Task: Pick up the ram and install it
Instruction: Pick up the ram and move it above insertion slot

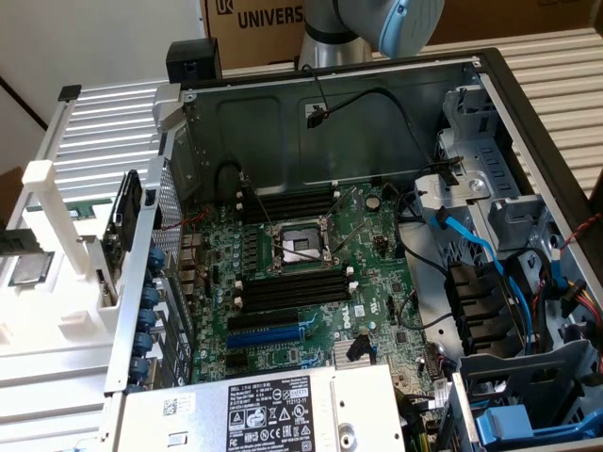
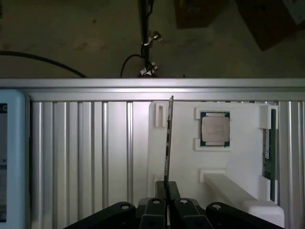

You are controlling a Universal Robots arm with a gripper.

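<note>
The gripper (image 2: 167, 202) has its jaws clamped on the ram (image 2: 168, 143), edge-on above the white tray (image 2: 238, 162). The black slots (image 1: 287, 290) look empty, so installing remains.

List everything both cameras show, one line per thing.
thin green ram stick: one, green, edge-on in the black gripper
white plastic holder: one, white, on the ribbed aluminium table
square silver processor chip: one, silver, in the holder's pocket
open grey computer case: one, grey, exterior view's centre
green motherboard: one, green, inside the case
long black memory slots with white clips: two banks, black, either side of the processor socket
blue expansion slot: one, blue, beside the lower bank
blue cables: several, blue, exterior view's right
printed cardboard box: one, tan, behind the case
robot arm: one, grey and blue, above the case
black gripper: one, black, shut on the ram stick
</note>
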